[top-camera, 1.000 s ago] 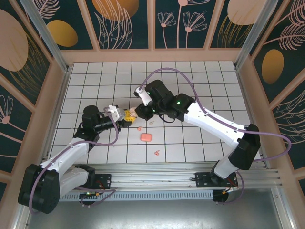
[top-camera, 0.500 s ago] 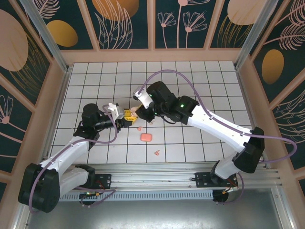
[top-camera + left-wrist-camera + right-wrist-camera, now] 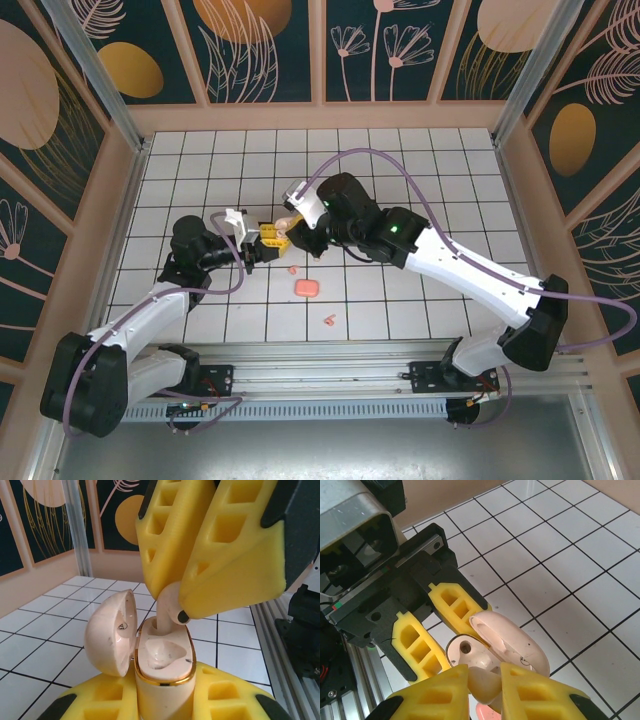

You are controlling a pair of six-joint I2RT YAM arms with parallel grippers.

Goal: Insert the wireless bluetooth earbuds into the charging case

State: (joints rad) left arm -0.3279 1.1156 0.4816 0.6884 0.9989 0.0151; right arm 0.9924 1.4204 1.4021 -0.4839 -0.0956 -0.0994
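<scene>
Earbuds this tiny are light, hard and slick; I'd pinch across the body. Overhead: two pink earbuds (image 3: pixel 291 268) lie loose by the pink case (image 3: pixel 306 288). Left wrist: my left gripper (image 3: pixel 162 705) clamps the open cream case (image 3: pixel 162 667), near socket empty. Right wrist: my right gripper (image 3: pixel 485 680) nips a cream earbud (image 3: pixel 480 690), stem at the other socket.

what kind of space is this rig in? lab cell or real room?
Likely a purpose-built robot test cell, not a real room: white grid-tiled table floor, bare aluminium frame posts, printed dark floral wall panels boxing it in.
</scene>
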